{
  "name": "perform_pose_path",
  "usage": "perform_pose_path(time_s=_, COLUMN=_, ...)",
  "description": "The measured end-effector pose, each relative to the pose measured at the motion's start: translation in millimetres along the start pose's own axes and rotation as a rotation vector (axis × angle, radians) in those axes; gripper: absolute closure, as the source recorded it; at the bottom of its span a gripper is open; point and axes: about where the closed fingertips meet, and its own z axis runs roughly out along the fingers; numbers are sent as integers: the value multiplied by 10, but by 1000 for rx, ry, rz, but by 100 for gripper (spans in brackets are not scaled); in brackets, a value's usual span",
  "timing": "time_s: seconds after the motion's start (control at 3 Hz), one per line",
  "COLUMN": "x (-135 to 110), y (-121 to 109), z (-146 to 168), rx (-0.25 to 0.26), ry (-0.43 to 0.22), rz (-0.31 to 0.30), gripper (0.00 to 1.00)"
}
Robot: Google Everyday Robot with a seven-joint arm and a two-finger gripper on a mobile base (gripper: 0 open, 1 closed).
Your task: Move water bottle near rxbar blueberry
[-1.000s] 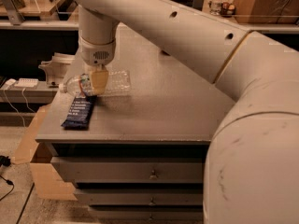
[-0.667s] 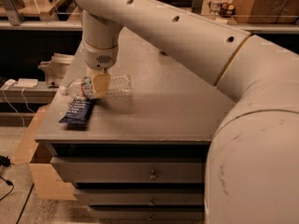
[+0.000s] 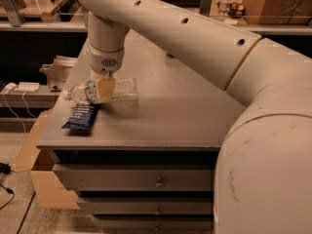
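Whether the claw (image 3: 104, 92) astride the lying bottle (image 3: 124, 87) grips it I cannot tell; released carelessly, the bottle could roll and knock the snack bar (image 3: 80, 116) off the surface (image 3: 185, 116) edge.

My fingers (image 3: 106, 88) hang low over the left part of a grey counter (image 3: 195, 116) — under its top sit drawers (image 3: 122, 177) with small round knobs. A cardboard box (image 3: 48, 189) stands on the pale floor (image 3: 14, 216) against its left side. Behind runs a wooden shelf (image 3: 48, 9) — lower down lies a white power strip (image 3: 27, 86).
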Motion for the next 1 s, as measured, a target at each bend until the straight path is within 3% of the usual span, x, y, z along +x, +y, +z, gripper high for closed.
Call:
perform_pose_path(time_s=0.33, x=5, y=-15, z=19, rx=-4, ry=-10, rz=2, gripper=83)
perform_pose_path(time_s=1.0, x=-7, y=-27, z=52, rx=-18, ry=-24, rz=-1, gripper=37)
